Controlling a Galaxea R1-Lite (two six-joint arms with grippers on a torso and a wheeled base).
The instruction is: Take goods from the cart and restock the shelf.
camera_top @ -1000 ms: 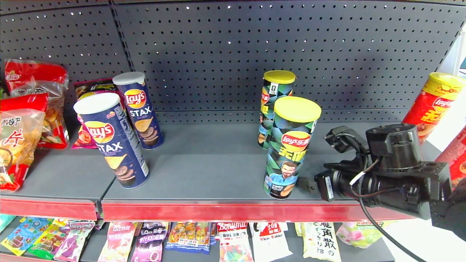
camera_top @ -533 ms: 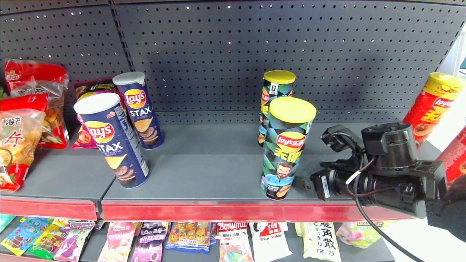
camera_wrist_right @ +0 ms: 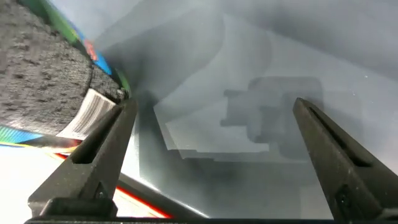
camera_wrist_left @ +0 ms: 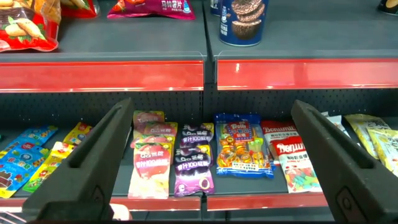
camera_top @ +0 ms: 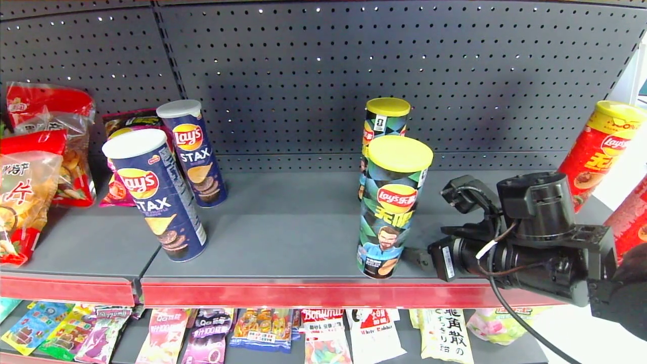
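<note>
The shelf is a grey deck with a red front strip and a perforated back panel. The green-patterned can with a yellow lid stands on its base near the front edge of the shelf, right of centre. A second yellow-lidded can stands directly behind it, close to the back panel. The right end effector lies low over the shelf, at the foot of the green-patterned can on its right side. In the right wrist view, the right end effector has its fingers spread wide with only bare shelf between them. The green-patterned can sits just beside the outer face of one finger, and contact cannot be confirmed. The left end effector is also spread wide and holds nothing. It hangs below the shelf's front strip and faces the lower shelf of small packets. Two dark blue cans with white lids stand on the left part of the shelf: one near the front and one further back. Snack bags are stacked at the far left. A red can with a yellow lid stands at the far right, well apart from the green-patterned can. The rows of packets stand upright on the lower shelf.
</note>
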